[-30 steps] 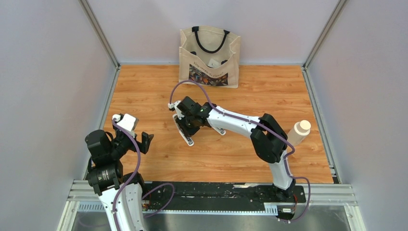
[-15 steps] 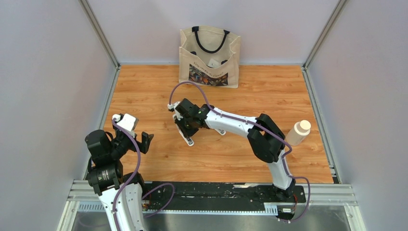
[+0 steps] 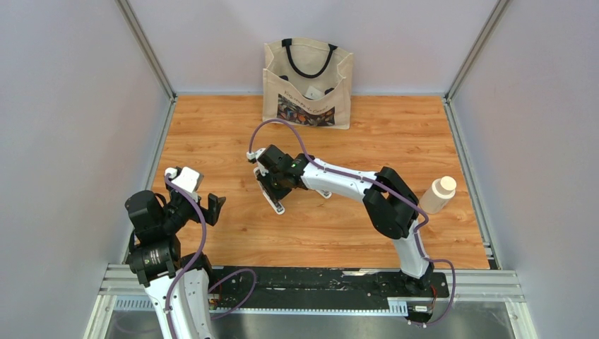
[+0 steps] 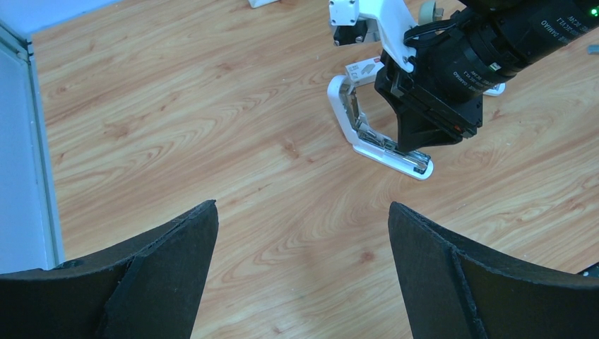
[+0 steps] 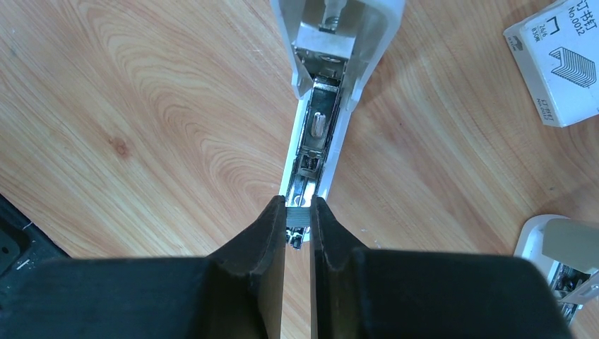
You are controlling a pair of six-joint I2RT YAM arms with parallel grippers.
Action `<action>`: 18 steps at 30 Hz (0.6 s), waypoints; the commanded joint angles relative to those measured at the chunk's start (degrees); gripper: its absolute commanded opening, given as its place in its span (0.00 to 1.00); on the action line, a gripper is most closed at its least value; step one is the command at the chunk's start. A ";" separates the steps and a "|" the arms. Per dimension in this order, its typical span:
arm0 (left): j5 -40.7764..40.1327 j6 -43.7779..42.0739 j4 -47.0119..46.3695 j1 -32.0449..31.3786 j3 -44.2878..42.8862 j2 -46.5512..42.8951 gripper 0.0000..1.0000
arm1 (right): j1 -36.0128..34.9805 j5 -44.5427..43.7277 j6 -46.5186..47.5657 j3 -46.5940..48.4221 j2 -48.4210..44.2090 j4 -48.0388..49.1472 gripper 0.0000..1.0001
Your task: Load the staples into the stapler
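Note:
A white stapler (image 5: 319,120) lies flipped open on the wood table, its metal channel facing up; it also shows in the top view (image 3: 272,198) and the left wrist view (image 4: 385,147). My right gripper (image 5: 297,215) is shut on the staples (image 5: 297,216), a tiny grey strip held between the fingertips right over the front end of the channel. In the top view the right gripper (image 3: 275,189) sits over the stapler. My left gripper (image 4: 302,215) is open and empty, above bare table at the near left (image 3: 210,207).
A white staple box (image 5: 561,60) lies right of the stapler. A second white stapler (image 5: 561,258) shows at the right wrist view's lower right. A canvas tote bag (image 3: 307,83) stands at the back. A white bottle (image 3: 438,194) stands at the right edge.
My right gripper has shifted slightly left and down over the open stapler. The left arm has not moved.

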State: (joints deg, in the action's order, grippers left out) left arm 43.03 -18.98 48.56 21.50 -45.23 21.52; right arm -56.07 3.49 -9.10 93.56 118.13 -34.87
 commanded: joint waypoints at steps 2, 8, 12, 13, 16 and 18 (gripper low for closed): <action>0.83 0.26 -1.62 0.74 0.23 -0.16 0.98 | -0.26 -1.38 -1.00 -1.62 -0.18 2.70 0.16; 0.83 0.35 -1.53 0.74 0.23 -0.16 0.97 | -0.44 -1.73 -1.18 -2.50 -0.44 3.32 0.16; 0.66 0.09 -1.45 0.74 0.32 -0.25 0.98 | -0.61 -2.34 -1.00 -2.50 -0.88 3.58 0.16; 0.74 0.00 -1.45 0.74 0.32 -0.25 0.98 | -0.62 -2.60 -0.92 -2.59 -0.97 3.76 0.16; 0.83 0.09 -1.53 0.74 0.41 -0.34 0.98 | -0.62 -3.48 -0.22 -2.42 -2.02 3.85 0.16; 0.83 0.09 -1.62 0.74 0.32 -0.34 0.97 | -0.62 -5.75 0.31 -2.33 -2.63 3.93 0.16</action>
State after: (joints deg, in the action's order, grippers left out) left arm 43.00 -19.00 48.56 21.50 -45.15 21.52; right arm -56.25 1.54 -9.39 90.87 118.10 -33.32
